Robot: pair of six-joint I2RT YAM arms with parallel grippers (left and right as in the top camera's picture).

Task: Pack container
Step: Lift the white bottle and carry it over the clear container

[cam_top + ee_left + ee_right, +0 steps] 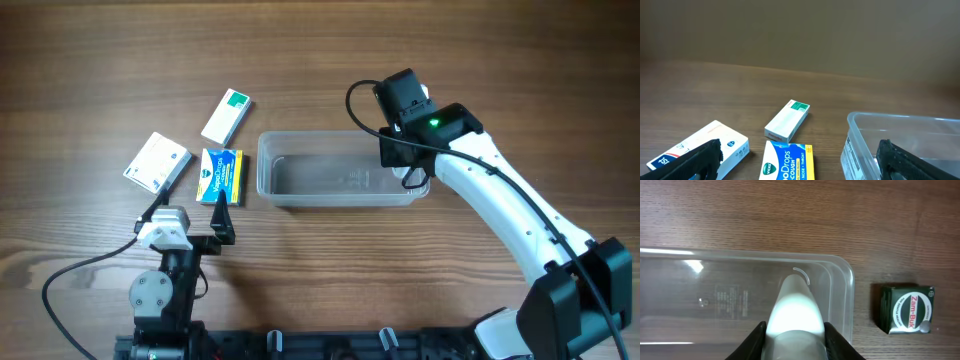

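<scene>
wood tbl (320, 60), r hand (794, 332) holds white item (795, 307) (above container (846, 277))

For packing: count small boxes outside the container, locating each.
4. Left of the container: white box, green-topped box, blue-yellow box. Beyond its right end: Zam-Buk box. Others may be hidden.

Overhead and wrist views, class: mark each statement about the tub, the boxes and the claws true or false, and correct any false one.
1. The blue and yellow box lies in the tub. False: it lies outside, left of the tub.
2. The left claw is open. True.
3. The right claw grips a white object. True.
4. The green box sits inside the tub. False: it sits outside, beyond the tub's end.
</scene>
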